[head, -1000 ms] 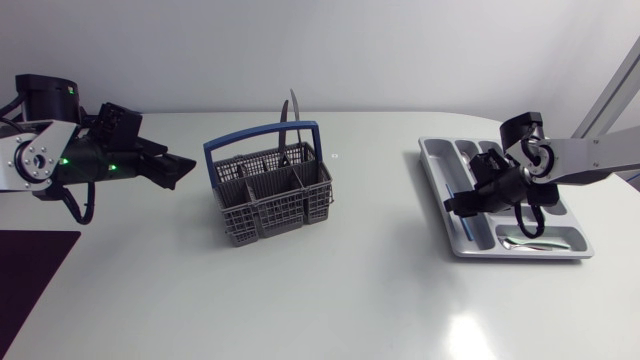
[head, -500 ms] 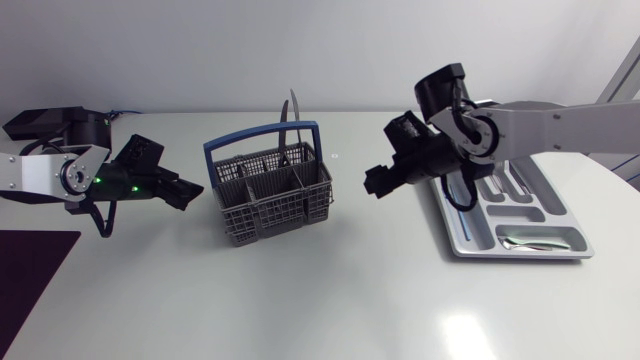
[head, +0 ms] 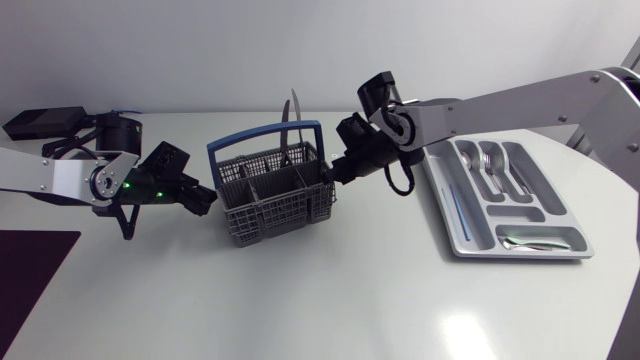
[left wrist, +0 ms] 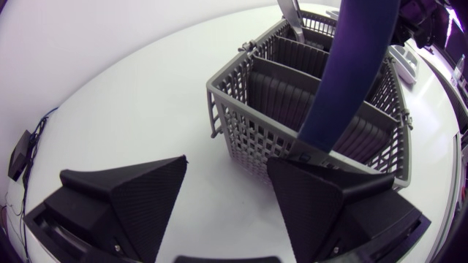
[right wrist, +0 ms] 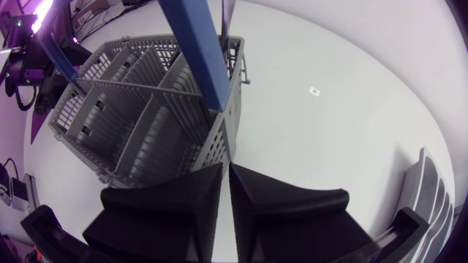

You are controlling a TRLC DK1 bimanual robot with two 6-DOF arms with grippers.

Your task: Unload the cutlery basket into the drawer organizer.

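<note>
The grey cutlery basket (head: 270, 195) with a blue handle (head: 262, 141) stands mid-table, and a knife (head: 293, 112) stands upright in its far compartment. My left gripper (head: 206, 197) is open at the basket's left end wall. In the left wrist view (left wrist: 227, 193) one finger (left wrist: 322, 201) sits against the basket (left wrist: 292, 95) below the handle's foot (left wrist: 344, 80). My right gripper (head: 336, 172) is at the basket's right end. In the right wrist view (right wrist: 225, 191) its fingers are together, tips at the end wall (right wrist: 219, 139). The grey organizer (head: 455, 225) lies at the right.
The organizer holds forks (head: 490, 162) in a far slot, a spoon (head: 520, 242) in the near cross slot and a thin blue-edged piece (head: 452, 205) in its left slot. A dark mat (head: 25, 270) covers the table's near left corner.
My right arm has swung from over the organizer to the basket's right end, and its fingers have closed. My left gripper has moved right, up to the basket's left wall.
</note>
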